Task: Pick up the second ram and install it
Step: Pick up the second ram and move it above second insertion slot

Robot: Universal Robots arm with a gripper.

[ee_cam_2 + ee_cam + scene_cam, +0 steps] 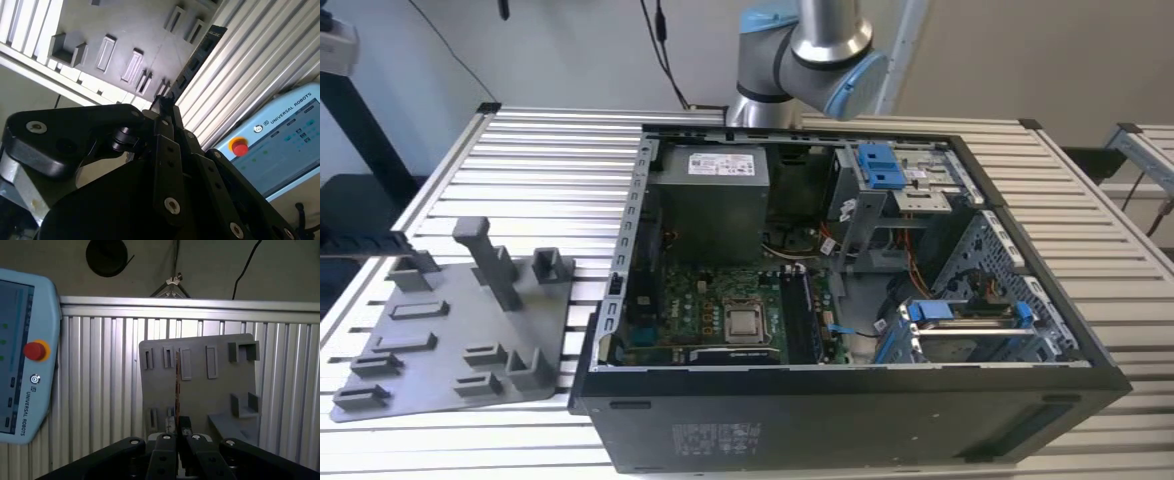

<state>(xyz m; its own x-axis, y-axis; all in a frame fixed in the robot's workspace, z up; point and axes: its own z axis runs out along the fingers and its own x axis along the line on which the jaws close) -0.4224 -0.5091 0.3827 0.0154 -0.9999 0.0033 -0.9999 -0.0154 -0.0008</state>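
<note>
The second ram [177, 385] is a thin dark stick, seen edge-on in the first wrist view, with my gripper [178, 429] shut on its near end. In the second wrist view the ram [197, 55] runs out from the gripper [165, 102] over the slatted table. In the exterior view the ram [367, 243] pokes in level from the exterior view's left edge, above the far end of the grey holder plate [440, 340]. The open computer case [854, 420] lies at the exterior view's right, its motherboard [720, 310] facing up.
The holder plate [200, 390] carries upright posts [491, 262] and small slots. A teach pendant [20, 360] with a red stop button [240, 148] rests beside the table. The arm's base [801, 50] stands behind the case. Drive cages with blue clips [881, 165] crowd the case's right side.
</note>
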